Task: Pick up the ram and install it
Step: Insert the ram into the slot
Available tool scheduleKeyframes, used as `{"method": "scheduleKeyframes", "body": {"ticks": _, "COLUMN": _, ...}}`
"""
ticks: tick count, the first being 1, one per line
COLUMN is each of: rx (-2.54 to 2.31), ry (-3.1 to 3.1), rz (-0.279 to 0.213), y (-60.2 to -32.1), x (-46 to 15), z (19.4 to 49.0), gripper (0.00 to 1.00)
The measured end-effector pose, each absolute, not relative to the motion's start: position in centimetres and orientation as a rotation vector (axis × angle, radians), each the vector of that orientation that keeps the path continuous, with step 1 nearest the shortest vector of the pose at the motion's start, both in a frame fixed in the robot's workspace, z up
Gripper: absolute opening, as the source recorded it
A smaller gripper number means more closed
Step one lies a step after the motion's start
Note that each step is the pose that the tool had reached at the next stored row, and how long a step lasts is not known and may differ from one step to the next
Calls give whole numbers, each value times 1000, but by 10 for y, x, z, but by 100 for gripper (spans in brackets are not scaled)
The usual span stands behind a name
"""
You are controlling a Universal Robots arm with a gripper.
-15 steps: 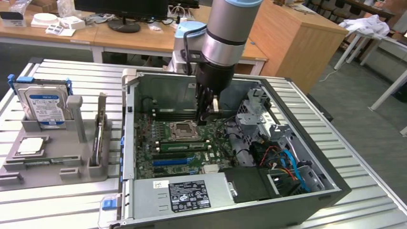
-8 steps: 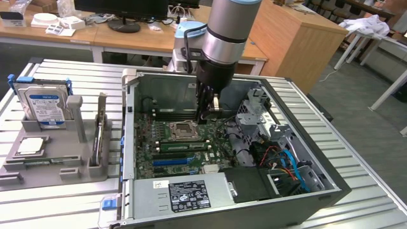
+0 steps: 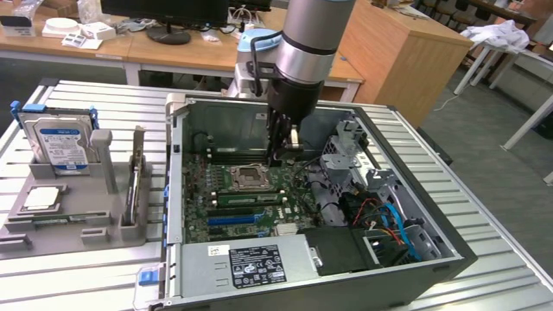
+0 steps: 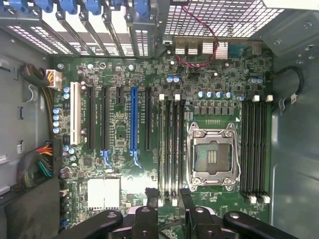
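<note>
Seating, we judge, wants a straight downward push, square to the slot. The gripper (image 3: 281, 155) (image 4: 168, 196) hangs above, fingers spread, holding nothing. We think the ram (image 3: 246, 198) stands on edge among the memory slots (image 4: 170, 149) beside the CPU socket (image 3: 250, 175), with its long axis across the exterior view, left to right.

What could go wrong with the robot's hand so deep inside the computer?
1. The open gripper hangs low over the motherboard, lined up with the memory slots. If it dips crooked, it might scrape them.
2. The CPU socket sits right beside those slots, so a sideways slip could hit its bare contacts.
</note>
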State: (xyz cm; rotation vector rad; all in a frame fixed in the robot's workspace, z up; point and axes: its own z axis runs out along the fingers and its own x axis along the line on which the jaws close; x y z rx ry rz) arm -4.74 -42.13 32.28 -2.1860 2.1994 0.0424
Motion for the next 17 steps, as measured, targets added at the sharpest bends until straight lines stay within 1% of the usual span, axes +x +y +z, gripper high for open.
{"method": "scheduleKeyframes", "body": {"ticks": 17, "rx": -2186, "ry": 2199, "rz": 42, "y": -421, "x": -47, "z": 333, "gripper": 31}}
